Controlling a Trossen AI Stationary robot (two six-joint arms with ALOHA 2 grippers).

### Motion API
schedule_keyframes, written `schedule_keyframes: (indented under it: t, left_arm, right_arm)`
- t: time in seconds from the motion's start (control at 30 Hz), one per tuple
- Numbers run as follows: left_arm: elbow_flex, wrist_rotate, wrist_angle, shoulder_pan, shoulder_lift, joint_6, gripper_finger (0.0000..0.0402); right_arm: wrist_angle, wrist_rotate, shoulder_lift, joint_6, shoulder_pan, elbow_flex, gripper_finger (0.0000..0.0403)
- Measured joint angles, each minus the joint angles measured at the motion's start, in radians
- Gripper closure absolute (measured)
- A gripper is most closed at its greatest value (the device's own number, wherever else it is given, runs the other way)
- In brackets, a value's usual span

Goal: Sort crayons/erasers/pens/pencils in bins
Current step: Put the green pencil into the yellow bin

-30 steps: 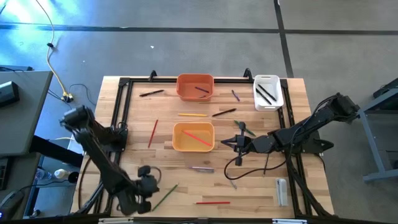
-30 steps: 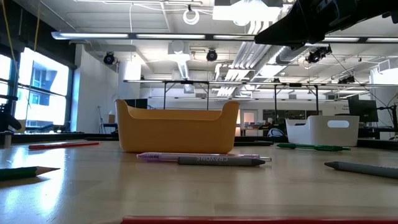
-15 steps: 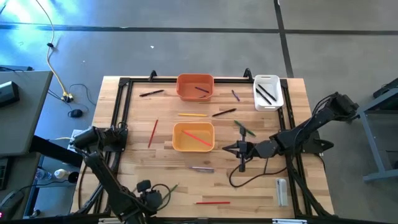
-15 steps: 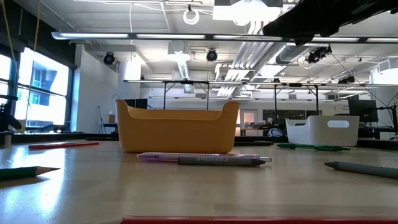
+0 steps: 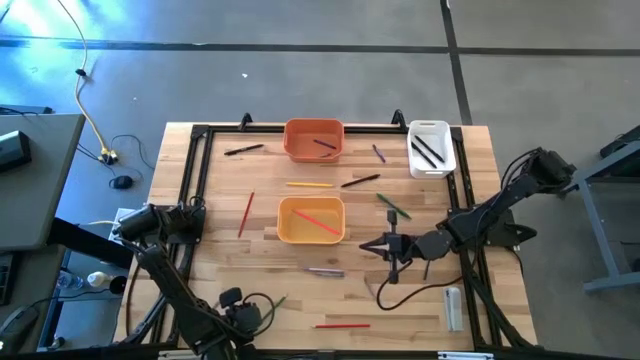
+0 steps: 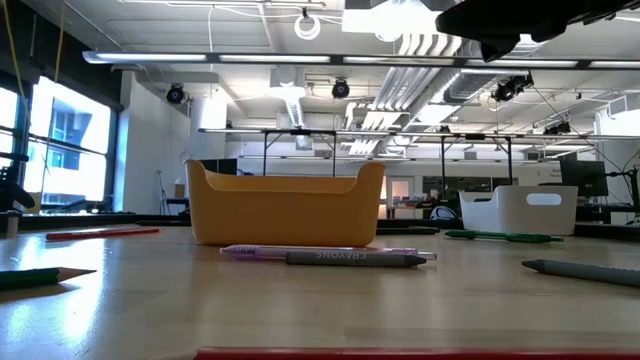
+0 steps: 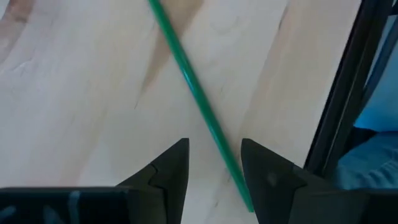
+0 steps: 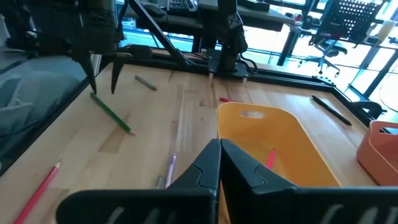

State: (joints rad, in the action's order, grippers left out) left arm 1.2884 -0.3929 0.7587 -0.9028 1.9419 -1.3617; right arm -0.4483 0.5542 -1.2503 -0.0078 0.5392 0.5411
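Green pencil [image 7: 199, 109] lies on table [image 5: 220, 260] at near left corner, its end between left gripper [image 7: 214, 165] fingers, jaws apart, nothing held. Step: pick approach. Next, by my read: settle down, close on shaft, carry to a bin. Right gripper [image 8: 219, 158] pinched closed, empty, just beside yellow-orange bin [image 5: 311, 220].

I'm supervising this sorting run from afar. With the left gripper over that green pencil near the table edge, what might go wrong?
1. The left gripper, open, straddles the green pencil near one end, so a lift there may tip it.
2. The pencil lies close to the black frame rail; a nudge might roll it underneath.
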Motion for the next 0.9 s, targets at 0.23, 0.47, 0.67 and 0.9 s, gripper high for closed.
schedule_keyframes:
  t: [0.23, 0.47, 0.67, 0.9]
  left_arm:
    - [0.000, -0.007, -0.001, 0.006, 0.004, -0.016, 0.0268]
    - [0.000, 0.035, -0.006, 0.010, 0.058, -0.015, 0.0268]
    - [0.003, 0.060, 0.020, 0.013, 0.072, -0.016, 0.0270]
    - [0.003, 0.096, 0.108, 0.020, 0.072, 0.069, 0.0314]
  right_arm:
    - [0.001, 0.001, 0.000, 0.000, 0.000, 0.000, 0.0403]
    - [0.002, 0.001, 0.000, 0.000, 0.000, 0.000, 0.0403]
    - [0.003, 0.001, 0.000, 0.000, 0.000, 0.000, 0.0403]
    - [0.003, 0.001, 0.000, 0.000, 0.000, 0.000, 0.0403]
